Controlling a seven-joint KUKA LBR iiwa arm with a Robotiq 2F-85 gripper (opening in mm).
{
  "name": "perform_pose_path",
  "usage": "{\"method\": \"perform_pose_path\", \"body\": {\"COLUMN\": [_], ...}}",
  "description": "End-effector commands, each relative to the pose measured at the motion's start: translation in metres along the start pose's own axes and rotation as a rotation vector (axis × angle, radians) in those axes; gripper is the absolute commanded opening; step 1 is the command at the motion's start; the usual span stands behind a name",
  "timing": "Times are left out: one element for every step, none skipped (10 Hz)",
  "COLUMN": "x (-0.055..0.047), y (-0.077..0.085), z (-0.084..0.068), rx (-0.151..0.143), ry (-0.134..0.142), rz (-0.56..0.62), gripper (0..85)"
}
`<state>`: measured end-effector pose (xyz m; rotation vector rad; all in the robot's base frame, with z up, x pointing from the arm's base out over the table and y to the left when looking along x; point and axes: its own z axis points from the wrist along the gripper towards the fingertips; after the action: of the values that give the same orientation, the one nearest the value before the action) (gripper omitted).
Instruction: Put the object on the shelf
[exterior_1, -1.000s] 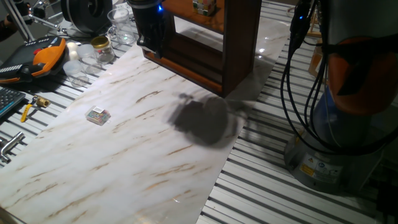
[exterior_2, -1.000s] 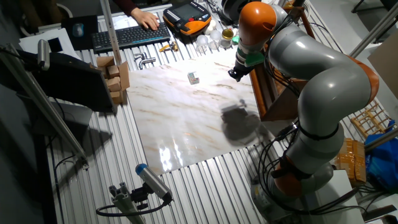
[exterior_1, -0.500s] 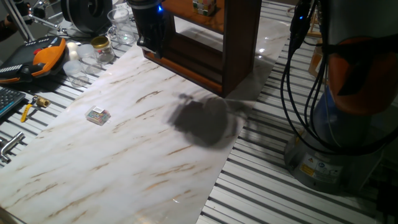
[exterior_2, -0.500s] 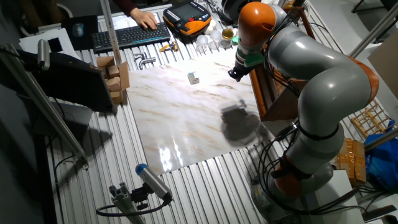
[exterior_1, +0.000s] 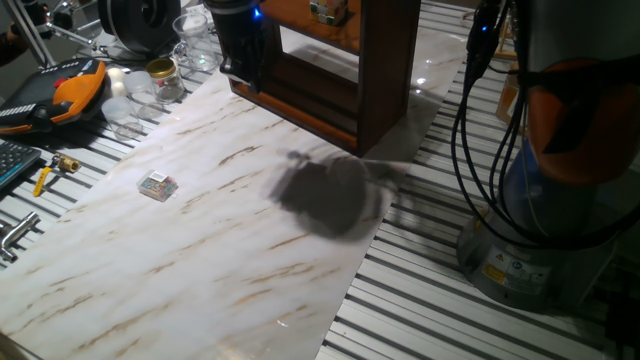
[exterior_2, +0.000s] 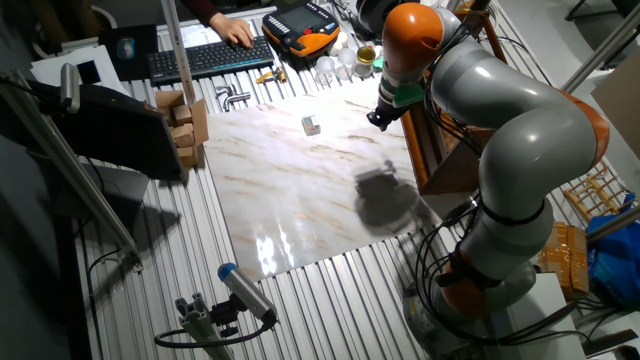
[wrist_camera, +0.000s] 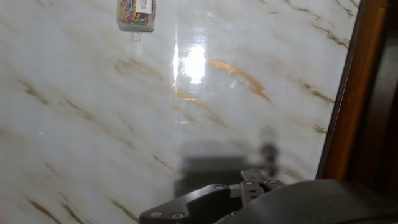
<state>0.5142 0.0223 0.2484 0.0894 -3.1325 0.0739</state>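
1 marble-patterned desk (exterior_1: 200, 260) carries 1 dark wooden shelf (exterior_1: 385, 70) and 1 clear box of coloured clips (exterior_1: 157, 185). 1 puzzle cube (exterior_1: 327, 10), 1 gold-lidded jar (exterior_1: 161, 72), 1 orange pendant (exterior_1: 75, 92), 1 keyboard (exterior_2: 205, 58), 1 robot arm (exterior_2: 500, 120).

On the marbled surface (exterior_1: 200, 270) we saw a clear box of coloured clips, beyond its edge a gold-lidded jar (exterior_1: 161, 72), an orange pendant (exterior_1: 75, 88), a keyboard (exterior_2: 205, 57), cardboard boxes (exterior_2: 183, 128).
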Motion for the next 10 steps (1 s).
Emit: {"method": "perform_pose_path", "body": {"x": [-0.0002,-0.0003,-0.0003,-0.0005,-0.0006,-0.0004,-0.0004,-0.0003,-0.0003,-0.0004], "y": [-0.0003,-0.0004,-0.0004,-0.0005,-0.0006,-0.0005,-0.0006,-0.0007,-0.0006,-0.0007], "z": [0.0001,0.0003,0.0001,-0.0005,-0.0011,-0.0012,-0.0010,-0.0009,-0.0012,-0.0012], "rx": [-0.001,-0.005,-0.006,-0.008,-0.009,-0.014,-0.035,-0.038,-0.042,-0.042], "ry": [0.002,0.003,0.003,0.003,0.004,0.004,0.004,0.006,0.007,0.007], "rz": [0.000,0.001,0.001,0.003,0.003,0.003,0.010,0.010,0.012,0.012], "gripper": [0.0,0.0,0.0,0.0,0.0,0.0,0.0,0.0,0.0,0.0]}}
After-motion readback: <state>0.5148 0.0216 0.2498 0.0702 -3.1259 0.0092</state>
